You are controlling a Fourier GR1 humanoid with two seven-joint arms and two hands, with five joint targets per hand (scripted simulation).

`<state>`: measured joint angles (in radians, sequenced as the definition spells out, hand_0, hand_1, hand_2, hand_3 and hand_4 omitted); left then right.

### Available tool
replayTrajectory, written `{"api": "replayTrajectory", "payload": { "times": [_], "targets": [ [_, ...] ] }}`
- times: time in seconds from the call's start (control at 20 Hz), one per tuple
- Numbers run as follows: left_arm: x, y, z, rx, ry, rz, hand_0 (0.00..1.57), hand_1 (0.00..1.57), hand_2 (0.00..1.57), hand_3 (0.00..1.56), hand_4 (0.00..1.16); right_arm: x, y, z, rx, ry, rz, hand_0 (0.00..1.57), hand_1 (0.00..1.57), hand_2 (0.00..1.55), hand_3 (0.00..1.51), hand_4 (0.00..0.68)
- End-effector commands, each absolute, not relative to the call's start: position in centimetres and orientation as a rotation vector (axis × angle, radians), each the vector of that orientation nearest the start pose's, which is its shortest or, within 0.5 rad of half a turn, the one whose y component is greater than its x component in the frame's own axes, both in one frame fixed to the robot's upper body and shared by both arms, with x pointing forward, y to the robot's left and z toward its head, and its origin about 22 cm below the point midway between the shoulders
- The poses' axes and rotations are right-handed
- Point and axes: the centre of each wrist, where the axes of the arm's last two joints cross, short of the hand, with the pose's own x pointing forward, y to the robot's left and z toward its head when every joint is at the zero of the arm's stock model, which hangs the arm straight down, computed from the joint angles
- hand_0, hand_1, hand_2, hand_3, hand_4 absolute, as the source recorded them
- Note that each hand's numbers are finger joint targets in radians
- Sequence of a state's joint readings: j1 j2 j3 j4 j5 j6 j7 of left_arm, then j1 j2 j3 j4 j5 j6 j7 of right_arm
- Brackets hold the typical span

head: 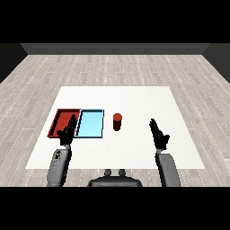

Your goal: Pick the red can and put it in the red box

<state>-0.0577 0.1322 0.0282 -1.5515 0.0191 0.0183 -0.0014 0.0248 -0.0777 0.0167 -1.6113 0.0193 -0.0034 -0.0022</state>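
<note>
The right hand hangs over the white table with fingers straight and empty. The red can stands upright to its left and slightly farther out, well apart, its long axis vertical. The left hand, also straight-fingered and empty, sits at the near edge of the red tray; both hands lie about equally far from the can. The light blue tray lies between red tray and can. One can, two trays.
</note>
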Motion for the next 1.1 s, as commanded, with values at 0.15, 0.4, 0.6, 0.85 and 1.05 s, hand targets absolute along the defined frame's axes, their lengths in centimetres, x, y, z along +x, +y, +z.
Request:
{"api": "replayTrajectory", "payload": {
  "times": [0.15, 0.4, 0.6, 0.85, 1.05],
  "targets": [
    [24.7, 25.3, 1.0, 0.070, -1.603, -0.087, 0.00, 0.00, 0.00, 0.00, 0.00, 25.5, -25.0, 0.9, -0.079, -1.602, 0.049, 0.00, 0.00, 0.00, 0.00, 0.000],
    [25.3, 23.0, 3.7, -0.063, -2.006, 0.011, 0.00, 0.00, 0.00, 0.00, 0.00, 26.6, -25.0, 3.5, 0.036, -1.913, 0.062, 0.00, 0.00, 0.00, 0.00, 0.000],
    [23.7, 23.4, 0.9, -0.037, -2.044, -0.002, 0.00, 0.00, 0.00, 0.00, 0.00, 24.5, -23.8, 0.2, 0.085, -1.924, 0.052, 0.00, 0.00, 0.00, 0.00, 0.000],
    [23.9, 25.7, 0.2, -0.062, -2.058, 0.003, 0.00, 0.00, 0.00, 0.00, 0.00, 26.5, -25.4, -0.5, 0.064, -1.931, 0.062, 0.00, 0.00, 0.00, 0.00, 0.000],
    [24.9, 25.6, 1.1, -0.059, -2.039, 0.001, 0.00, 0.00, 0.00, 0.00, 0.00, 27.0, -26.5, 1.5, 0.086, -1.933, 0.037, 0.00, 0.00, 0.00, 0.00, 0.000]
  ]
}}
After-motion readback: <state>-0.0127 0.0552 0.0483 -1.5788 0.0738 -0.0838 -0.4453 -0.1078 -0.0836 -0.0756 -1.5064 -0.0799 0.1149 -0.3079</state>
